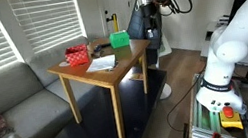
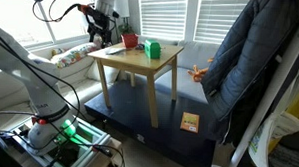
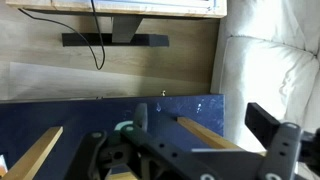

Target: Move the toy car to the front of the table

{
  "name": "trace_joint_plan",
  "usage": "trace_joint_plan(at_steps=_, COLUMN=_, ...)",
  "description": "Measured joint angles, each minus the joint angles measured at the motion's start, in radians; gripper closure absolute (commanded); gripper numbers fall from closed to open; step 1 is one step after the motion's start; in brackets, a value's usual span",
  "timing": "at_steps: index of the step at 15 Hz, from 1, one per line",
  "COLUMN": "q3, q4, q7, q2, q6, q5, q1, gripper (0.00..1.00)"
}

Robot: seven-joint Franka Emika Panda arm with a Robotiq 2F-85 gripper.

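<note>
The small wooden table point(image 1: 114, 69) stands on a dark blue mat and shows in both exterior views point(image 2: 140, 61). A red basket sits at one corner of its top point(image 2: 130, 40). My gripper point(image 1: 149, 24) hangs beside the table, off its edge and well away from the red basket point(image 2: 99, 32). In the wrist view the gripper point(image 3: 205, 125) is open and empty and looks down at the floor. Two slim table legs point(image 3: 205, 135) show there; the basket is out of that view.
A green block point(image 1: 119, 39) and a white sheet of paper point(image 1: 101, 63) lie on the tabletop. A grey sofa point(image 1: 9, 108) stands beside the table. The blue mat point(image 3: 120, 112) lies under the table. A dark jacket point(image 2: 245, 67) hangs nearby, and a small card point(image 2: 190, 122) lies on the mat.
</note>
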Motion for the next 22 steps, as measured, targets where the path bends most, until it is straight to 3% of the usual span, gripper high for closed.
trace_joint_plan(at_steps=6, q3=0.001, q4=0.002, q7=0.003, q2=0.002, q6=0.0, q5=0.006, q1=-0.003, gripper=0.0)
trace_joint_plan(at_steps=8, q3=0.001, q4=0.028, q7=0.048, q2=0.024, q6=-0.006, q5=0.057, q1=-0.015, gripper=0.0)
trace_joint_plan(at_steps=14, q3=0.013, q4=0.297, q7=0.317, q2=0.234, q6=-0.022, q5=0.191, q1=-0.047, gripper=0.0)
trace_joint_plan(at_steps=22, q3=0.051, q4=0.619, q7=0.76, q2=0.539, q6=0.095, q5=0.218, q1=-0.059, gripper=0.0)
